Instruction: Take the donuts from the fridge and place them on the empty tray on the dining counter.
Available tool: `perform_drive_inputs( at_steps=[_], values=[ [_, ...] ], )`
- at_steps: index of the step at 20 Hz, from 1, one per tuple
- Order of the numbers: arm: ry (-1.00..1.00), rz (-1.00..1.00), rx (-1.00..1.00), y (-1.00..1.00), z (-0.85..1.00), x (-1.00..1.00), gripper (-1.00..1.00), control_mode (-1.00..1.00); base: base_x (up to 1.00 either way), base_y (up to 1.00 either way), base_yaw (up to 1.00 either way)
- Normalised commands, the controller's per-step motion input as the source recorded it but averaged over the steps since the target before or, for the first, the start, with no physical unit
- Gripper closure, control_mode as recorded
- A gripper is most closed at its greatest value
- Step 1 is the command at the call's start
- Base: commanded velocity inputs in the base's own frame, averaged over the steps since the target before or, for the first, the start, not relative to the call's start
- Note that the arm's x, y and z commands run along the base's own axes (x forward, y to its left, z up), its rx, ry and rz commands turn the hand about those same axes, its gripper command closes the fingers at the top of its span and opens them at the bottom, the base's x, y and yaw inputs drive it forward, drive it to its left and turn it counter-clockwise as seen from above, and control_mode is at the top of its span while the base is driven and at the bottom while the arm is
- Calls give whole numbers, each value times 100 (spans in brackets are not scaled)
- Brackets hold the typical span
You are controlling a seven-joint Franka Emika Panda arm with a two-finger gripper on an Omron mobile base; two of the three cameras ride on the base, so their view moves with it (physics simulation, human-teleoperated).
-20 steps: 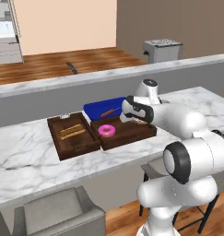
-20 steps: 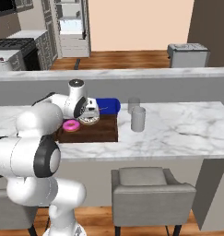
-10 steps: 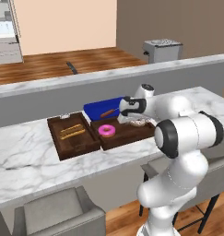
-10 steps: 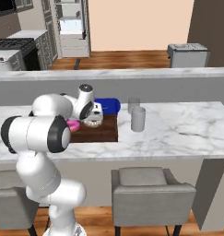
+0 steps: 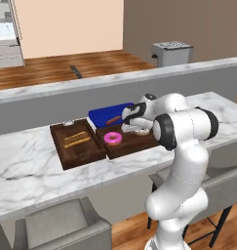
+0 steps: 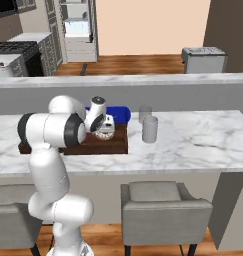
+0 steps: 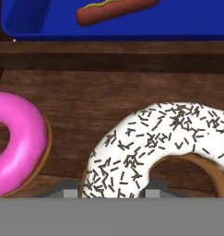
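- A squarer brown tray (image 5: 76, 144) with yellowish sticks is seen at the left on the marble counter (image 5: 22, 171).
- Just to its right, touching it, lies the wide dark wooden tray (image 5: 121, 147), with a blue tray (image 5: 106, 115) directly behind it on the far side.
- The pink donut (image 5: 113, 138) is seen lying flat on the wooden tray, towards its left half.
- To the right of the pink one, the white-iced sprinkled donut (image 7: 164, 147) is seen low over the wood of the same tray, apart from its neighbour.
- The arm is bent sharply at the elbow, folded back towards the left, with the hand brought low over the wooden tray.
- The gripper (image 7: 111, 192) is pinched on the left side of the sprinkled donut, its two fingertips (image 7: 69, 191) showing on either side of the ring.
- Further right on the counter, two grey cups (image 6: 149, 128) stand clear of the trays.
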Motion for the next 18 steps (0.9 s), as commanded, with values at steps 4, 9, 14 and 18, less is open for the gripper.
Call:
perform_drive_inputs(
  at_steps=[4,9,14,18],
  values=[
    [1,0,0,0,-29,66,100,-100,0,0,0],
    [8,0,0,0,-24,32,100,-100,0,0,0],
    [10,-1,0,0,-22,14,100,-100,0,0,0],
    [8,0,0,0,-29,25,100,-100,0,0,0]
  ],
)
